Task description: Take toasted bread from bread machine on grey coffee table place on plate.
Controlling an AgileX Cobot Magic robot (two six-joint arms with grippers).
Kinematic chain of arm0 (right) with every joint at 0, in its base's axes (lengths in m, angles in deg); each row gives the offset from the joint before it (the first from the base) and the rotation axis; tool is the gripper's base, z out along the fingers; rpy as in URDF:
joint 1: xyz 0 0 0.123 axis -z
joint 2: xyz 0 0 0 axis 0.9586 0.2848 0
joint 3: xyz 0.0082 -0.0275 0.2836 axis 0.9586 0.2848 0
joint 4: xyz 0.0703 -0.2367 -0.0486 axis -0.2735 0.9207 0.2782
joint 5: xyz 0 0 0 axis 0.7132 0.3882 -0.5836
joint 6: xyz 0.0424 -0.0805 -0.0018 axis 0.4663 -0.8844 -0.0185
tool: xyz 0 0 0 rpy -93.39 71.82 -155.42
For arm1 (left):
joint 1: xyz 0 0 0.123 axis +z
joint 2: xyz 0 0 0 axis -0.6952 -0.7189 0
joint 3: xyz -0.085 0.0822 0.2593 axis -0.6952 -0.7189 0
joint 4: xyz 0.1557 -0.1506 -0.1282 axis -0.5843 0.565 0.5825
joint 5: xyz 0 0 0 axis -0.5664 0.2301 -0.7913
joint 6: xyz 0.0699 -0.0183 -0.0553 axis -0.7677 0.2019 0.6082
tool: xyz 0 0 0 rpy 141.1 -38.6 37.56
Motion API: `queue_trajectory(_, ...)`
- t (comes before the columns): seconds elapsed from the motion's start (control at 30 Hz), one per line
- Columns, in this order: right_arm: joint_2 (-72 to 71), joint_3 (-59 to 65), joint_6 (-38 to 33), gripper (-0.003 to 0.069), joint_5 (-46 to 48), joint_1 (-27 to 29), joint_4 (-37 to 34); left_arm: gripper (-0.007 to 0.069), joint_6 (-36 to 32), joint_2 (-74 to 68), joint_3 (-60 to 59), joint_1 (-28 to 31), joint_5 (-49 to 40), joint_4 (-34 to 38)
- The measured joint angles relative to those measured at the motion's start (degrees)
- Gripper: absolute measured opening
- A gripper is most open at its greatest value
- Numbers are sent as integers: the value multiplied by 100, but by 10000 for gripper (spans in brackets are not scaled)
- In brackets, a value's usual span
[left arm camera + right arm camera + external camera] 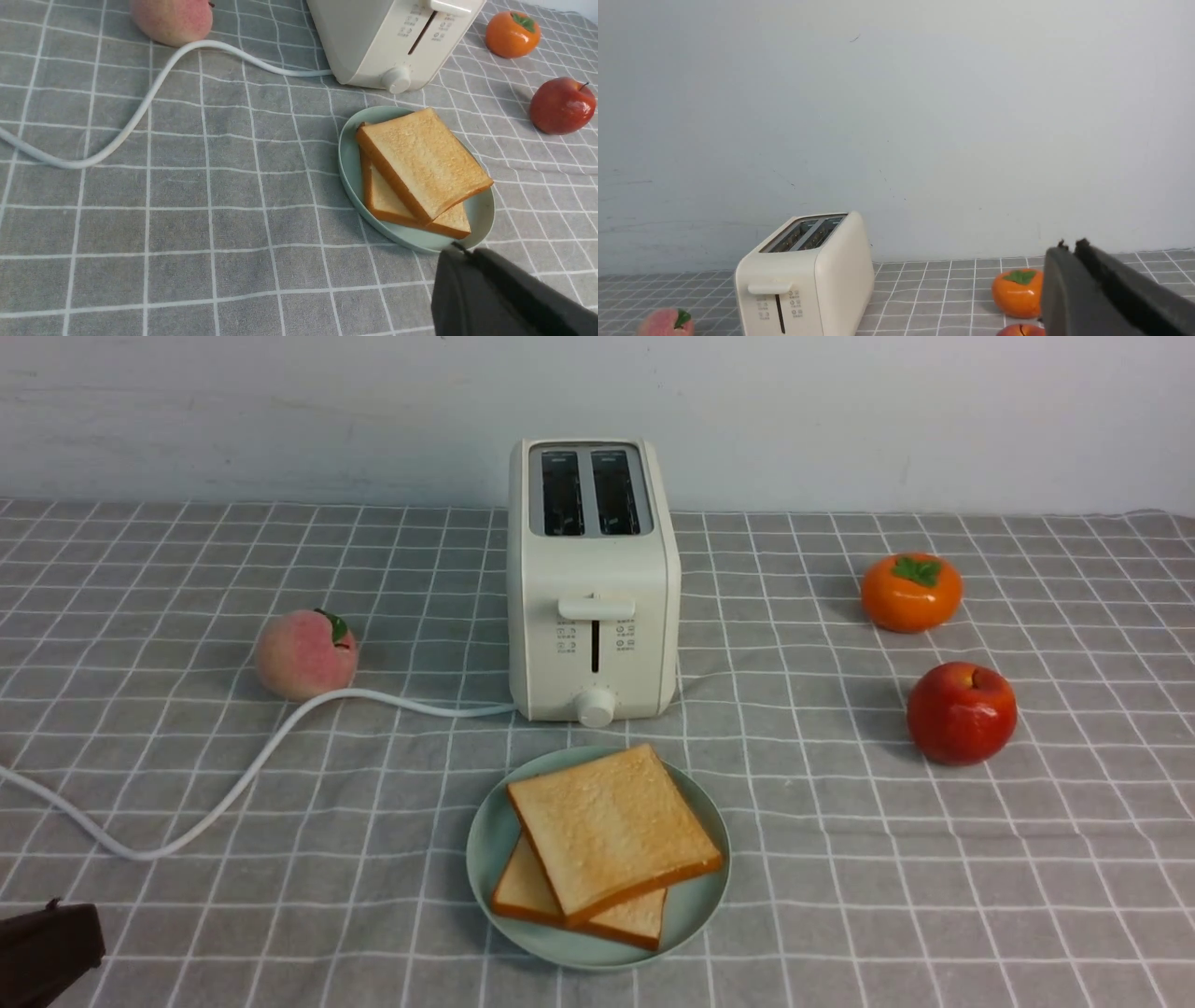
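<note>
The bread machine (593, 579) stands upright on the grey coffee table (187, 803), and both its slots look empty. Two slices of toasted bread lie stacked on the plate (490, 840) just in front of it. The upper slice (611, 826) lies askew over the lower slice (635, 919). My left gripper (460, 252) is shut and empty, well left of the plate and apart from the bread (425, 161). It shows in the front view's lower left corner (89, 938). My right gripper (1069, 247) is shut and empty, raised well off the table to the toaster's right (822, 284).
A peach (306, 653) sits left of the toaster. The white cord (233, 784) snakes from the toaster across the left of the table. A persimmon (911, 592) and a red apple (962, 712) sit at the right. A white wall stands behind the table.
</note>
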Motion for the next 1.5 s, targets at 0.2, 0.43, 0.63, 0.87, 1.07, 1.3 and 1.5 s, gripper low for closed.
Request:
queue_trajectory(0.2, 0, 175, 0, 26, -26, 4, 16, -14, 0, -5, -13, 0, -95, -5)
queue_trajectory(0.43, 0, 220, 0, 36, -13, 4, 16, -14, 0, -5, -13, 0, -168, -5)
queue_trajectory(0.63, 0, 220, 0, 44, -13, 4, 16, -14, -147, 196, -292, 153, 200, -225)
queue_trajectory(0.87, 0, 220, 0, 52, -13, 4, 16, -14, -175, 1466, -2137, 1360, 2448, -261)
queue_trajectory(1.07, 0, 220, 0, 55, -19, 4, 20, -13, -175, 2279, -2974, 1953, 1872, -296)
queue_trajectory(1.3, 0, 224, 0, 68, -15, 4, 20, -13, -175, 2290, -3011, 1961, 1394, -305)
queue_trajectory(1.5, 0, 224, 0, 76, -15, 4, 20, -13, -175, 2290, -3011, 1961, 1380, -305)
